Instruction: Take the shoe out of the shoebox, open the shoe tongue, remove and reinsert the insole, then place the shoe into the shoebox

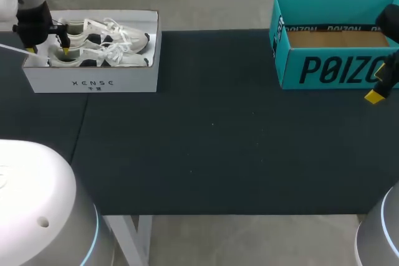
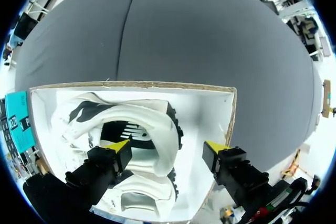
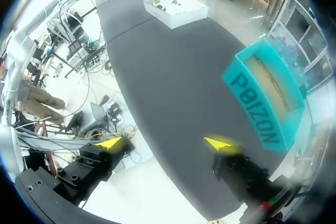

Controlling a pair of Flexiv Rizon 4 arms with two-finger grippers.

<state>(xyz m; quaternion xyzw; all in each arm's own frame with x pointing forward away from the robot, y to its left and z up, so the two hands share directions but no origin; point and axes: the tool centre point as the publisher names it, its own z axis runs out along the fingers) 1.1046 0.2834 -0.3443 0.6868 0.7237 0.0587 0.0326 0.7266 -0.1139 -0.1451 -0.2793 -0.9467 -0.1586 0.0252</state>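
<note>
Left gripper lined up on the heel, shoe not lifted yet.

Your left gripper (image 2: 167, 147) hangs over the heel end of the white shoebox (image 1: 93, 82), fingers spread wide. One tip is over the shoe's (image 2: 152, 124) opening, the other over bare box floor by the end wall. That looks set to pinch the heel back, probably the stiffest part to lift by. Nothing is gripped. The shoe lies in the box beside a second shoe (image 2: 142, 198). Your right gripper (image 3: 166, 144) is also wide and empty, parked by the teal box (image 1: 324, 70) near the table's (image 1: 212, 141) edge, likely just out of the way.
</note>
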